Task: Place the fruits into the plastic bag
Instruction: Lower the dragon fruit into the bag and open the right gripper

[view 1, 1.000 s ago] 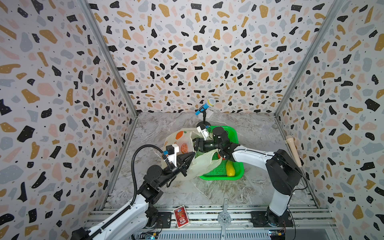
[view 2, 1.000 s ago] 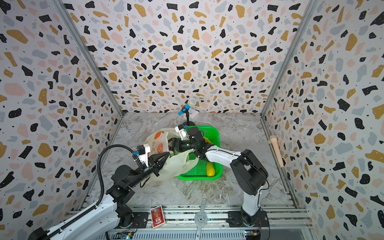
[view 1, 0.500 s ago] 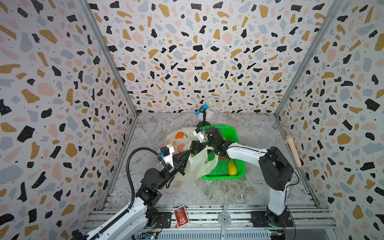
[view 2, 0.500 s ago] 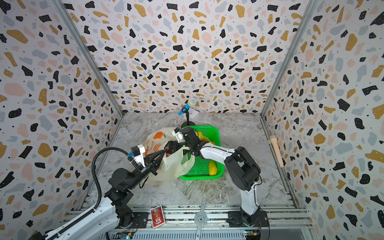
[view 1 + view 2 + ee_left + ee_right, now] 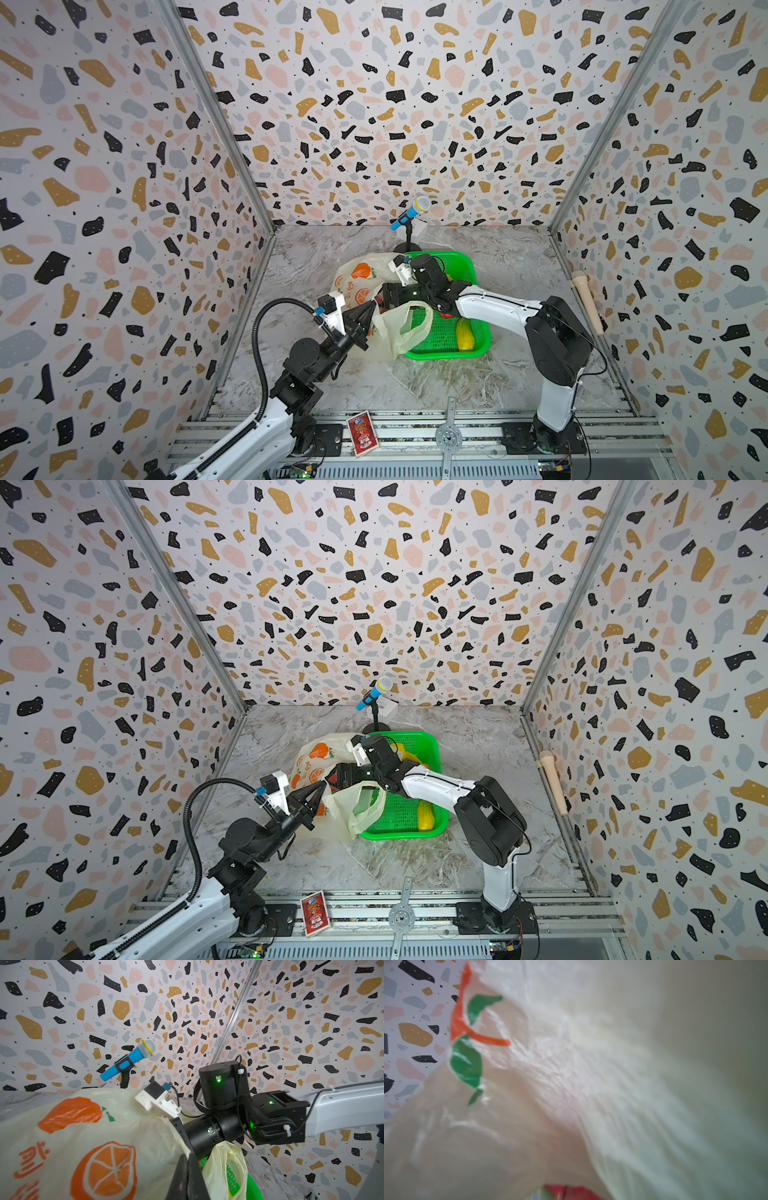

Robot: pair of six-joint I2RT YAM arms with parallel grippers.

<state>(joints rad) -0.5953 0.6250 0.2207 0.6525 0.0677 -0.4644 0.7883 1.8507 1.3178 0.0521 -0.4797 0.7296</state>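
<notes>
**A:** The plastic bag [image 5: 359,282] sits in the middle of the worktop [image 5: 415,386], one handle loop flopped over a corner of the green basket [image 5: 449,355].

**B:** And the left claw [image 5: 371,309] is clamped on the bag's rim, mouth lifted!

**A:** The right claw [image 5: 386,296] reaches into that mouth. The claw's wide open.

**B:** One yellow fruit [image 5: 465,338] lies in the basket, near its front rim.

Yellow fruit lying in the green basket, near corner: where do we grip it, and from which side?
Take the yellow fruit across its middle, from straight above, fingers closing over its narrow width. It lies flat and elongated, pointing front to back, tucked close to the green basket's right wall and near rim, so a sideways approach would probably hit the walls.
</notes>
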